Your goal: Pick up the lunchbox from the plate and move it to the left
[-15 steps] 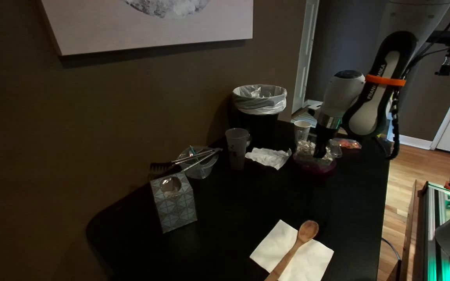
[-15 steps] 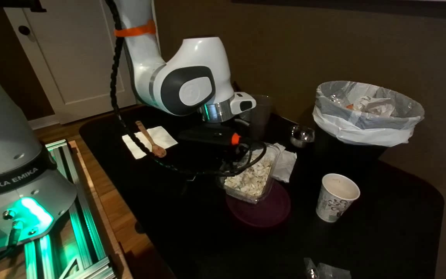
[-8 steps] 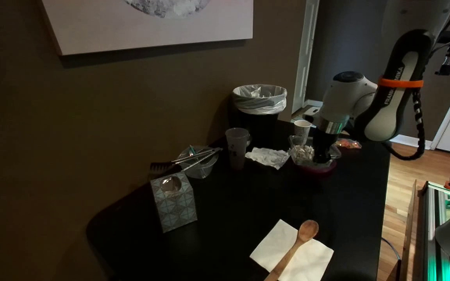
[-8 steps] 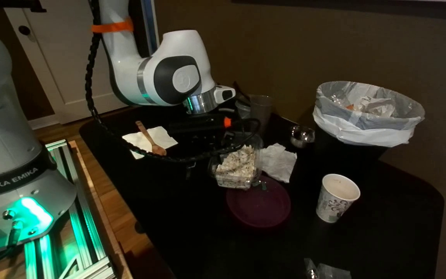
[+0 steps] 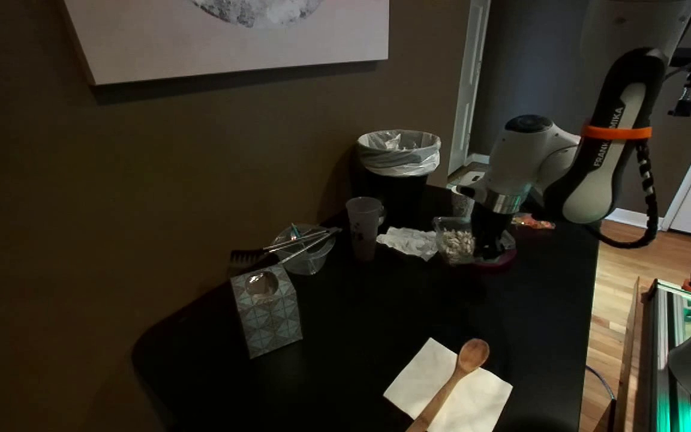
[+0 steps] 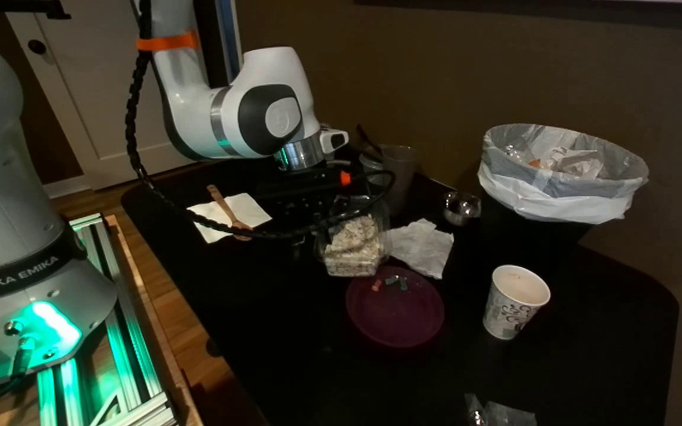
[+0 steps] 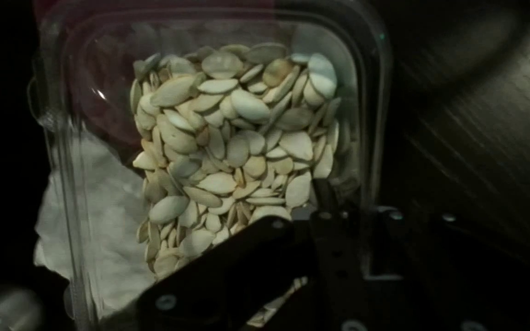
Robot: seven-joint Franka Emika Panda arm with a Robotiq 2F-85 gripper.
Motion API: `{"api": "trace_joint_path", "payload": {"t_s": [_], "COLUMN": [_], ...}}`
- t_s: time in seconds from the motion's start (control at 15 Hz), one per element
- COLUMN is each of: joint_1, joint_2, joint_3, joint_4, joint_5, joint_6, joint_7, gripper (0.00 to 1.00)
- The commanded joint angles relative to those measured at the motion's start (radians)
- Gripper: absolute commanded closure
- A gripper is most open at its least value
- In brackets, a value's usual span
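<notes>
Pincer (image 7: pixel 343 211) apparently gripping lunchbox (image 6: pixel 348 266), FRANKA EMIKA base (image 6: pixel 27 290)

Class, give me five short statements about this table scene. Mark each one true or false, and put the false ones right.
1. The lunchbox holds pale seeds. True.
2. A paper cup stands upright, apart from the plate. True.
3. The lunchbox sits in the middle of the plate. False: it is off to one side, by the plate's edge.
4. A wooden spoon lies across a white napkin. True.
5. The jaws are inside the paper cup. False: they are at a wall of the lunchbox.
</notes>
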Motion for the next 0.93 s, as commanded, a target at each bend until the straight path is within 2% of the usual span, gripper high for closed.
{"api": "trace_joint_path", "payload": {"t_s": [0.0, 0.33, 0.53, 0.6, 0.73, 0.87], "joint_1": [0.158, 0.313, 0.432, 0.376, 0.425, 0.433], "joint_2": [0.012, -0.008, -0.016, 0.011, 0.008, 0.007], "joint_3": [0.000, 0.067, 0.051, 0.075, 0.075, 0.071], "joint_4": [-0.020, -0.013, -0.002, -0.009, -0.002, 0.001], "joint_5": [-0.049, -0.124, -0.175, -0.128, -0.138, -0.141], "joint_6": [-0.011, -0.062, -0.044, -0.024, -0.024, -0.024], "joint_7": [0.001, -0.009, -0.021, -0.002, -0.002, -0.007], "gripper": [0.99, 0.99, 0.99, 0.94, 0.94, 0.94]}}
